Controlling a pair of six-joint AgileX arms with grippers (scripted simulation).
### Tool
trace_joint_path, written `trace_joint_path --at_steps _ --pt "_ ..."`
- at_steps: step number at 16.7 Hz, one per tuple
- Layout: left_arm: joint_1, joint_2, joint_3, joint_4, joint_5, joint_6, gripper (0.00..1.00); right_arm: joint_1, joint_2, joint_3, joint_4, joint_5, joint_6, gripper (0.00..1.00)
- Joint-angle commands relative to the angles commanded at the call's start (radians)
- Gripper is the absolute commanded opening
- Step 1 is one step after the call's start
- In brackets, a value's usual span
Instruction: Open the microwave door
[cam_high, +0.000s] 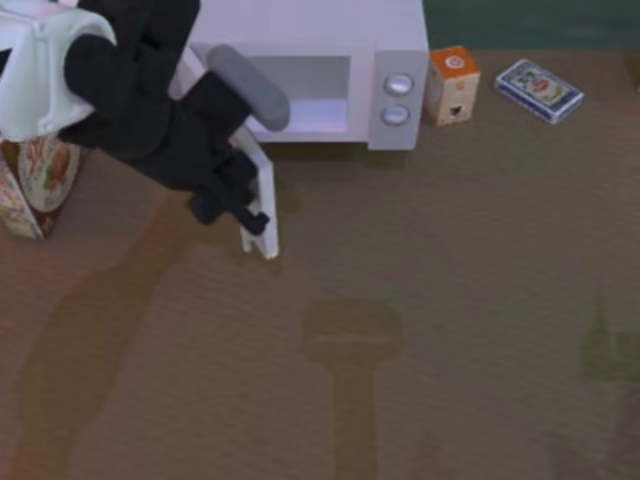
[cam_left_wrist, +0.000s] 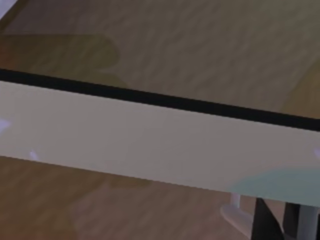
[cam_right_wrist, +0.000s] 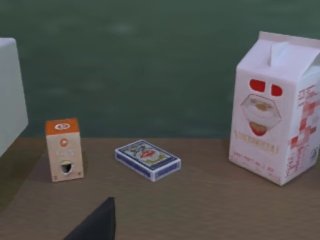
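The microwave door (cam_high: 265, 205), a flat white rectangular panel, stands swung well out from the small white boxy microwave (cam_high: 330, 45) and is seen nearly edge-on in the top view. Its free edge points away from the cavity toward the near side of the worktop (cam_high: 450, 300). The cavity is exposed, and the two round silver knobs sit to its right.

My left gripper (cam_high: 232, 205) is at the door's free edge, on the side away from the knobs. The dark fingers appear to be at the handle on the door's outer face. The left wrist view shows a pale slab with a dark rim running across it, close up, which I take to be the door, and the dark fingers and part of the pale handle at the lower right.

My right arm is parked out of the top view. I cannot tell its gripper's state.

Risks from here, as I judge them:
- The grip is at the door's handle. If my arc drifts off the hinge's arc, the fingers could slide off and the door could stop short.
- Pulling past the hinge's limit would drag the whole microwave, since it looks light. It could then shove the small orange-and-cream box (cam_high: 452, 85) just beside its knob side.
- My forearm sweeps over the printed cream carton (cam_high: 35, 190) on the microwave's far-from-knobs side. A low elbow could tip it.
- The blue card pack (cam_high: 538, 90), beyond the orange box, looks safely away.
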Motion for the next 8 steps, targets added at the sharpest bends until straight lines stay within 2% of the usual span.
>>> trace_joint_path --at_steps 5,8 --pt "0.048 -0.014 -0.015 -0.034 0.05 0.118 0.0 0.0 0.0 0.0 0.0 0.0 0.0 1.0" --pt "0.055 -0.02 -0.014 -0.035 0.059 0.131 0.0 0.0 0.0 0.0 0.0 0.0 0.0 1.0"
